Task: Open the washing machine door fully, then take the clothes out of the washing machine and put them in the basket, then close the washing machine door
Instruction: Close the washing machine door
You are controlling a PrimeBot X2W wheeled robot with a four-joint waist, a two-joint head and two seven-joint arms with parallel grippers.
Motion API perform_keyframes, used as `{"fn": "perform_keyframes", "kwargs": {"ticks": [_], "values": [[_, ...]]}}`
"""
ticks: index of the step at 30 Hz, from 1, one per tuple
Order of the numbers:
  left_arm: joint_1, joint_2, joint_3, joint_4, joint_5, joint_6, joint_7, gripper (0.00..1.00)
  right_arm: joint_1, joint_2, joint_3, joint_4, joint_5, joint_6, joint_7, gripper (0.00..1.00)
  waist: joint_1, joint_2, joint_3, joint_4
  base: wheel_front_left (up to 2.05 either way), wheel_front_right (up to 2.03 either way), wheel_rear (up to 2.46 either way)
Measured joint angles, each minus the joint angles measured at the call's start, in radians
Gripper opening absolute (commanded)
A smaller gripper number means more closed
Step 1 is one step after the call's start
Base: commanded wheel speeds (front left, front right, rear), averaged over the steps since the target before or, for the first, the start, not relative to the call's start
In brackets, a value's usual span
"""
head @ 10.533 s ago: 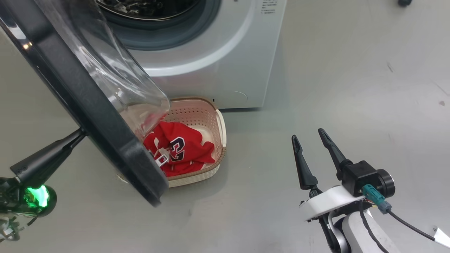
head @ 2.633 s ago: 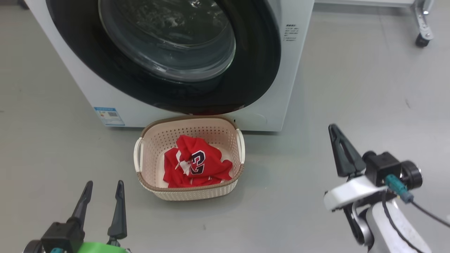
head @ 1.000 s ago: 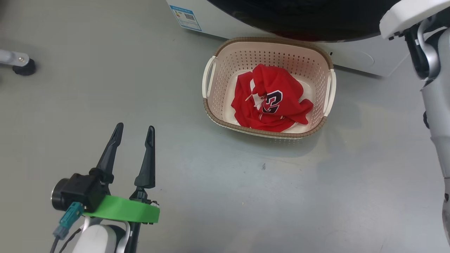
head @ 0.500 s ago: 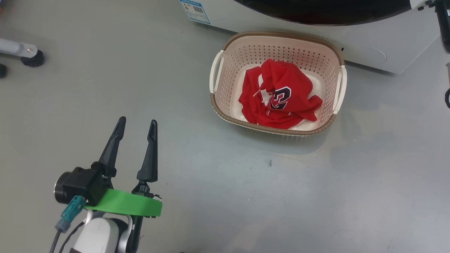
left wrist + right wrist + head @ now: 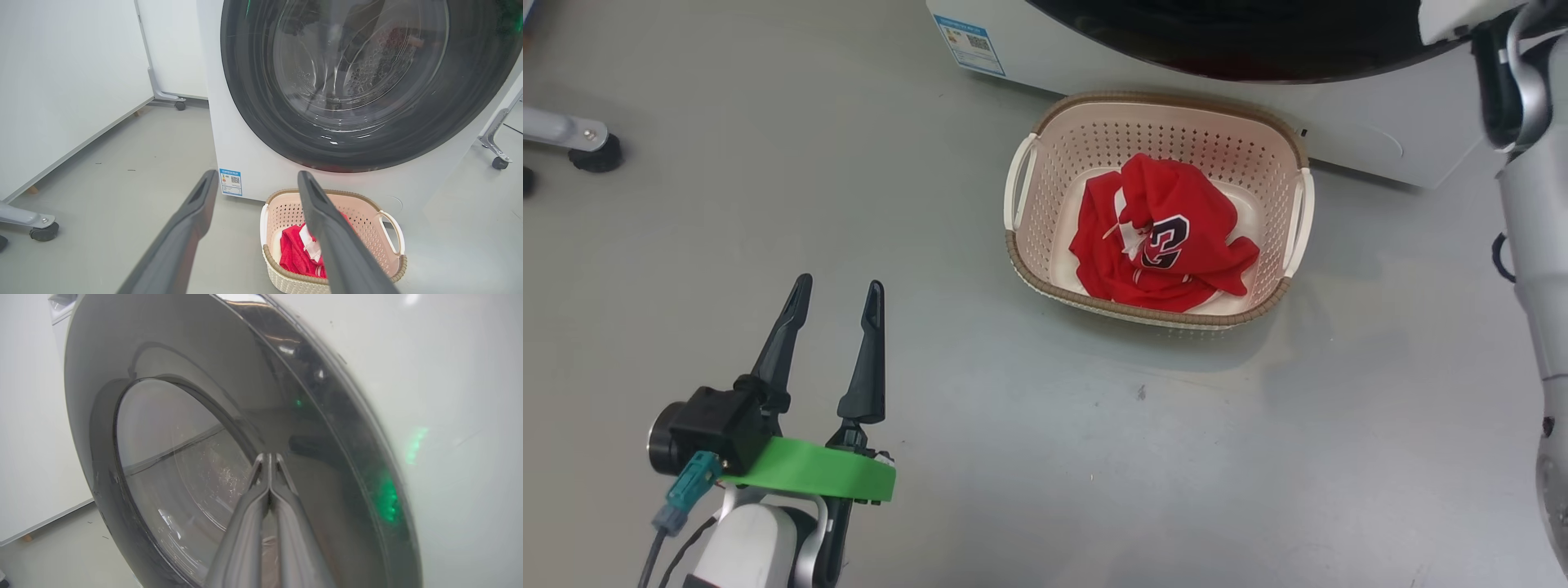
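Sitting shut: washing machine door [image 5: 367,81], clothes [image 5: 1168,237] in basket [image 5: 1054,180]

Head: left gripper [image 5: 840,282] jaws spread, empty, above floor well left of basket; basket just in front of washing machine [image 5: 1347,135].
Left wrist: door flush against machine.
Right wrist: right gripper [image 5: 269,456] fingers pinched together, empty, near door's black frame.

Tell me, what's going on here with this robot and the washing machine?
A two-armed robot is near the end of a laundry job. The red clothes lie in the basket on the floor in front of the washing machine. The washing machine door looks closed. The right gripper, shut, points at the door's dark frame; whether it touches is unclear. The left gripper is open, holds nothing and hangs above the floor to the basket's left.
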Motion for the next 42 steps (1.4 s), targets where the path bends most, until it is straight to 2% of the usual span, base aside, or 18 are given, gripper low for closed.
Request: {"fn": "perform_keyframes", "kwargs": {"ticks": [7,13,14,15,16,17,22,28,42], "values": [[0.000,0.001,0.014,0.014,0.011,0.000,0.000,1.00,0.085,0.054,0.005,0.004,0.028,0.016,-0.033,0.00,0.0000,0.0000,-0.032,-0.030,0.00,0.00,0.00],[-0.001,0.012,0.028,0.018,0.016,0.000,0.000,1.00,0.155,0.080,0.000,0.002,0.047,0.016,-0.044,0.00,-0.0001,0.0000,-0.060,-0.060,0.00,0.00,0.00],[-0.001,0.016,0.031,0.019,0.016,0.001,0.000,1.00,0.170,0.088,-0.001,0.001,0.050,0.016,-0.044,0.04,0.0000,0.0000,-0.066,-0.067,0.00,0.00,0.00],[-0.001,0.019,0.037,0.021,0.016,0.002,0.000,1.00,0.187,0.097,0.001,-0.001,0.054,0.016,-0.047,0.45,0.0000,0.0000,-0.072,-0.075,0.00,0.00,0.00],[-0.001,0.020,0.043,0.023,0.016,0.004,0.000,1.00,0.205,0.107,0.003,-0.002,0.054,0.016,-0.047,0.80,0.0000,0.0000,-0.077,-0.082,0.00,0.00,0.00],[-0.001,0.021,0.047,0.024,0.016,0.005,0.000,1.00,0.224,0.114,0.004,-0.004,0.055,0.016,-0.047,1.00,0.0000,0.0000,-0.083,-0.090,0.00,0.00,0.00],[0.000,0.036,0.052,0.031,0.020,0.009,-0.002,1.00,0.335,0.136,-0.004,-0.008,0.074,0.014,-0.053,1.00,0.0000,0.0000,-0.125,-0.138,0.00,0.00,0.00],[0.005,0.058,0.055,0.036,0.027,0.010,-0.003,1.00,0.432,0.155,-0.012,-0.082,0.081,0.005,-0.053,1.00,0.0000,0.0000,-0.170,-0.191,0.00,0.00,0.00],[0.094,0.076,0.050,0.059,0.034,0.010,0.020,1.00,0.714,0.168,0.021,-0.182,0.090,-0.021,-0.053,1.00,0.0000,0.0000,-0.273,-0.318,0.00,0.00,0.00]]}}
